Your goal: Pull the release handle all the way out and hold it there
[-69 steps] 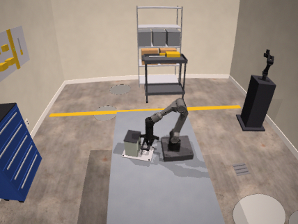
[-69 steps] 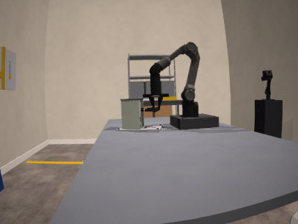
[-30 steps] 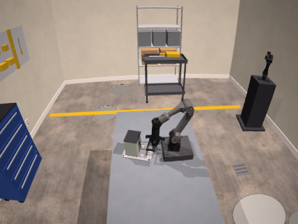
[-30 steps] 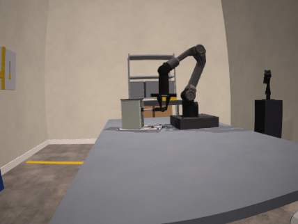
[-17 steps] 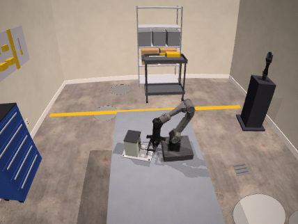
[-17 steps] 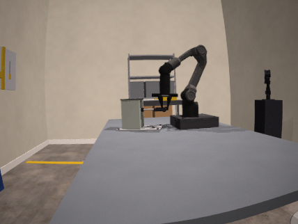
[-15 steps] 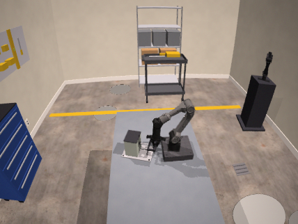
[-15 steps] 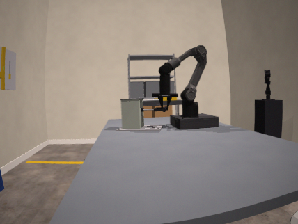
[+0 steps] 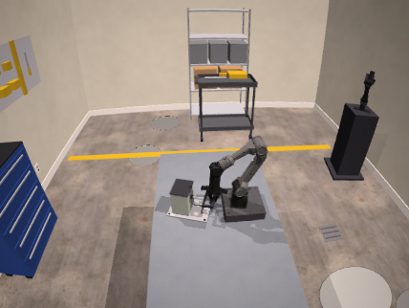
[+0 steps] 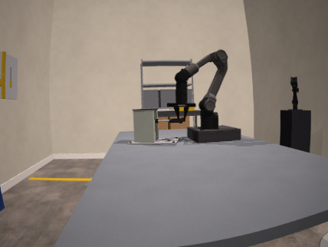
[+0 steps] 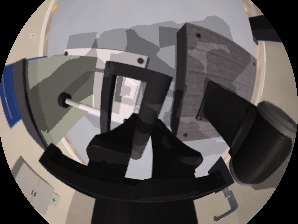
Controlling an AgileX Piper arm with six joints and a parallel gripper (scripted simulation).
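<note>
Jaws pinched on the release handle's grip; gripper points straight down at centre frame in the exterior view, fingers clamped on the dark bar at the end of a thin rod; rod runs horizontally from the grip to the pale green housing box just left of it; box stands upright on a light base plate on the grey table; grip sits apart from the box face, rod visibly exposed between them; wrist view shows the rod entering the box at left of frame and the dark handle frame above the fingers; arm's dark pedestal just right of the handle, on the same table; in the top view, arm elbow folds up and back toward a yellow floor line; farther back, dark cart in front of a shelf rack at top centre; blue drawer cabinet at left edge; black pillar with a small robot arm at right.
</note>
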